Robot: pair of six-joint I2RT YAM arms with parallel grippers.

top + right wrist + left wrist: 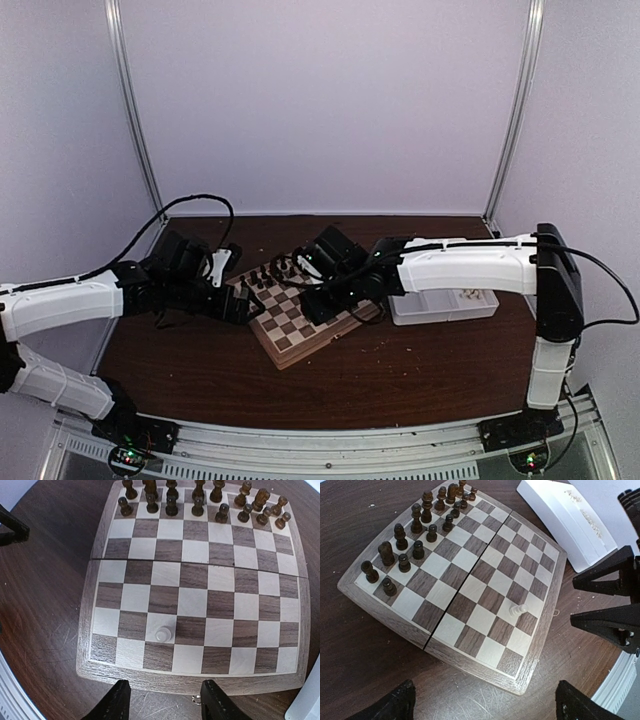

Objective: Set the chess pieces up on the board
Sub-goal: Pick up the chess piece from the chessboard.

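**Both jaws apart, one cream pawn on the board**

My right fingertips (114, 704) fill the bottom of the right wrist view. They are dark and apart with nothing between them, so my right jaws gape empty over the near rim of the board (86, 630). Just beyond them a single cream pawn (163, 633) stands on a light square. It is in the second row from that rim, third square from the left in this view. Neither fingertip touches it. The far two rows carry the dark pieces (198, 502), all upright.

My left fingertips (387, 707) sit at the bottom corners of the left wrist view, spread wide with nothing between them, so my left jaws are apart and empty too. From there the board (540, 647) shows cornerwise. The pawn (517, 611) is alone on its half and the dark pieces (417, 530) are on the other. My right fingers (610, 572) hang beside the board's edge, near the pawn.

From above, the board (300, 335) lies aslant on the brown bench (400, 370) between my arms. A white tray (445, 308) sits near its right side. Small pale bits (465, 294) lie in it, too tiny to name.
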